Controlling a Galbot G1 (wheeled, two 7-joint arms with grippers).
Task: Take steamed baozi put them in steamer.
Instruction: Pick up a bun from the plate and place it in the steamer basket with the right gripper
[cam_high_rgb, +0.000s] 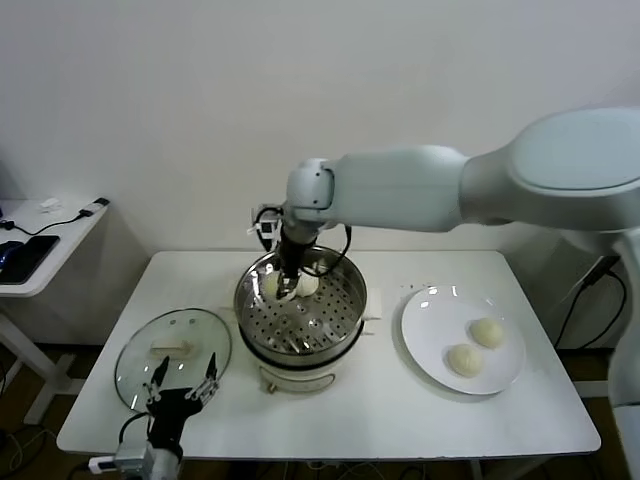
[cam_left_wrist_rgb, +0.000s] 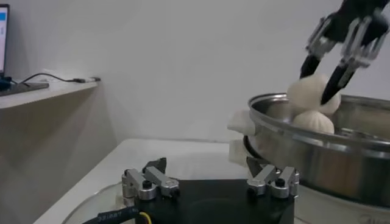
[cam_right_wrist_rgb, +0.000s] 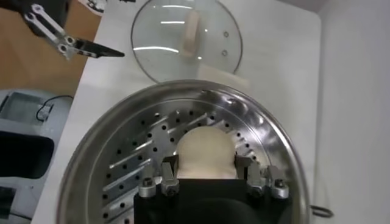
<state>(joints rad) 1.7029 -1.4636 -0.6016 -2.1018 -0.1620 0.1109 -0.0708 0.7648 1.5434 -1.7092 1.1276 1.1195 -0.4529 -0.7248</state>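
My right gripper (cam_right_wrist_rgb: 205, 163) is shut on a cream-white steamed baozi (cam_right_wrist_rgb: 205, 149) just above the perforated tray of the steel steamer (cam_right_wrist_rgb: 122, 128). In the left wrist view that baozi (cam_left_wrist_rgb: 311, 91) hangs between the dark fingers, over a second one (cam_left_wrist_rgb: 314, 123) lying inside the steamer (cam_left_wrist_rgb: 317, 143). From the head view the right gripper (cam_high_rgb: 288, 288) reaches into the back left of the steamer (cam_high_rgb: 352, 325). Two more baozi (cam_high_rgb: 487, 332) (cam_high_rgb: 465, 359) rest on the white plate (cam_high_rgb: 425, 320). My left gripper (cam_high_rgb: 183, 382) (cam_left_wrist_rgb: 207, 163) waits open near the table's front left.
A round glass lid (cam_high_rgb: 150, 360) (cam_right_wrist_rgb: 158, 36) lies flat left of the steamer, under my left gripper. A low side table (cam_high_rgb: 40, 250) with devices and a cable stands off to the left. The right arm's bulk spans above the table's back.
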